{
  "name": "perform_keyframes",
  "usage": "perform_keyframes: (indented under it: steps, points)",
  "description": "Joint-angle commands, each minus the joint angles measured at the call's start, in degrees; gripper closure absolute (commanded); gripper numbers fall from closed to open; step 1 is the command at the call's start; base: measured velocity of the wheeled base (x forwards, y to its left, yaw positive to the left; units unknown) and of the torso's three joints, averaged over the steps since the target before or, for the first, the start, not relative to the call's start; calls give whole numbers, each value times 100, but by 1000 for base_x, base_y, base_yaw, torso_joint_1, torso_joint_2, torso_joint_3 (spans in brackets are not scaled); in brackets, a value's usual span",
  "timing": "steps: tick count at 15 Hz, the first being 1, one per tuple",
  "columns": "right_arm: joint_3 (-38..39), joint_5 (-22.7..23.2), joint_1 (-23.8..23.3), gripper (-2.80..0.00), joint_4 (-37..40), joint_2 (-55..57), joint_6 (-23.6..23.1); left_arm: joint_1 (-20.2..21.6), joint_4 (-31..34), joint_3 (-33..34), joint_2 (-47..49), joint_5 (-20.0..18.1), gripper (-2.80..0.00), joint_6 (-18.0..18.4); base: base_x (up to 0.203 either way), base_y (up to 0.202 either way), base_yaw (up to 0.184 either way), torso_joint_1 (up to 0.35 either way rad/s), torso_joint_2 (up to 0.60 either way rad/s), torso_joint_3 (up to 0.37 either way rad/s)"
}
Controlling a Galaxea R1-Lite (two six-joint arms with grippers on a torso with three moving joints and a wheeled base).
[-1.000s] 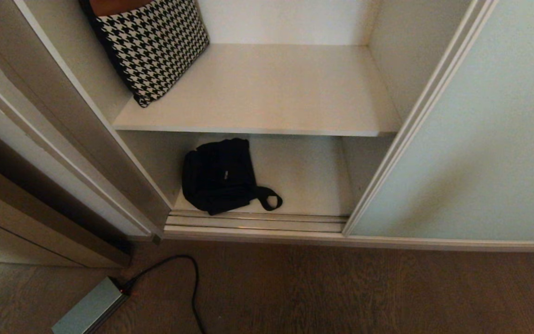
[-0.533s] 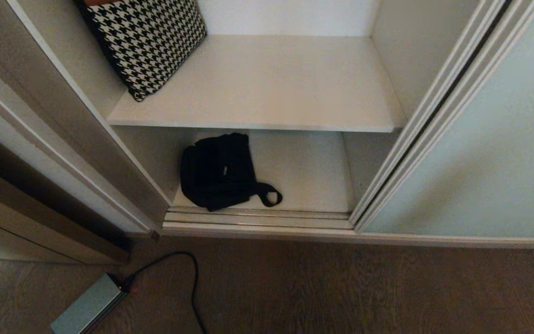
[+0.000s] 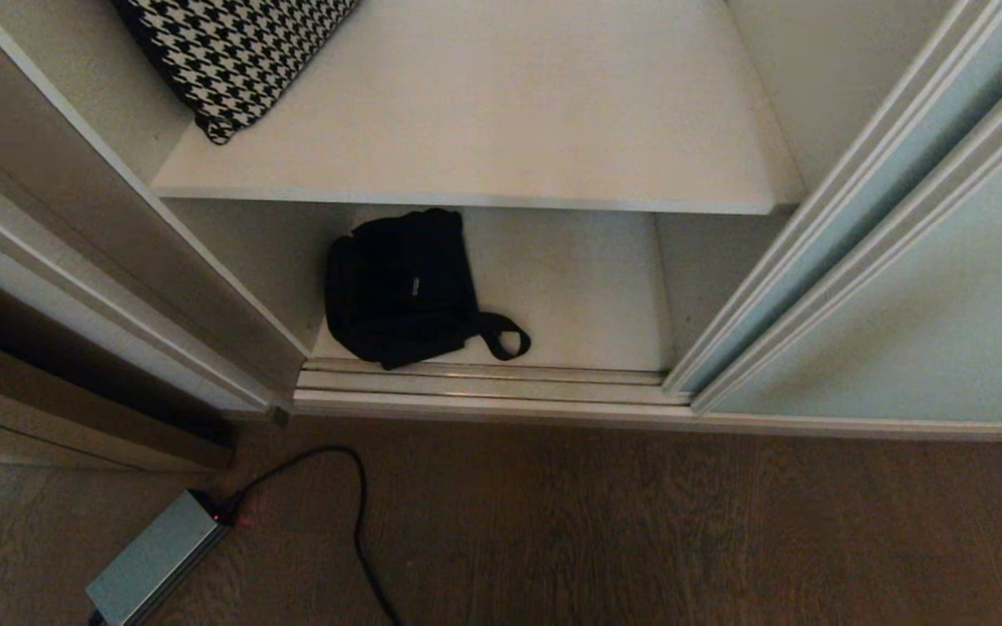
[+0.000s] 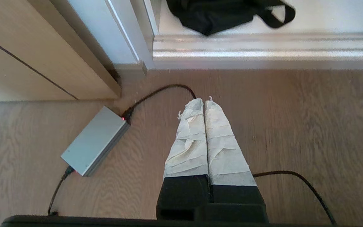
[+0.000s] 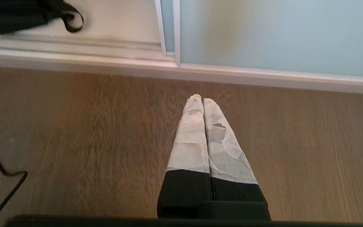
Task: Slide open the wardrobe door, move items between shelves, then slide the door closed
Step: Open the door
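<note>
The sliding wardrobe door (image 3: 918, 313) of pale blue-green glass stands slid to the right, leaving the wardrobe open. A black fabric bag (image 3: 401, 291) with a looped strap (image 3: 505, 335) lies on the bottom white shelf (image 3: 588, 287), by the left wall. Above it is a second white shelf (image 3: 501, 113). Neither arm shows in the head view. My left gripper (image 4: 203, 102) hangs shut over the wood floor, short of the bag (image 4: 219, 14). My right gripper (image 5: 202, 98) hangs shut over the floor in front of the door (image 5: 279, 34); the bag (image 5: 20, 14) lies far off to one side.
A black-and-white houndstooth cushion (image 3: 231, 56) leans at the left of the upper shelf. The metal door track (image 3: 484, 387) runs along the wardrobe's foot. A grey power box (image 3: 153, 556) with a black cable (image 3: 353, 513) lies on the floor at left.
The whole head view has tilted down and moved closer: shelves and bag slid up in the picture, more floor shows. The bag has not moved in the wardrobe, but the front door panel has slid further right.
</note>
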Motion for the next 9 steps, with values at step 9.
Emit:
perform_keyframes:
  steps: [9]
  points:
    - [7, 2, 0, 0, -6, 7, 2, 1, 6, -2, 21, -3, 0, 3, 0, 0, 0, 2, 2, -198]
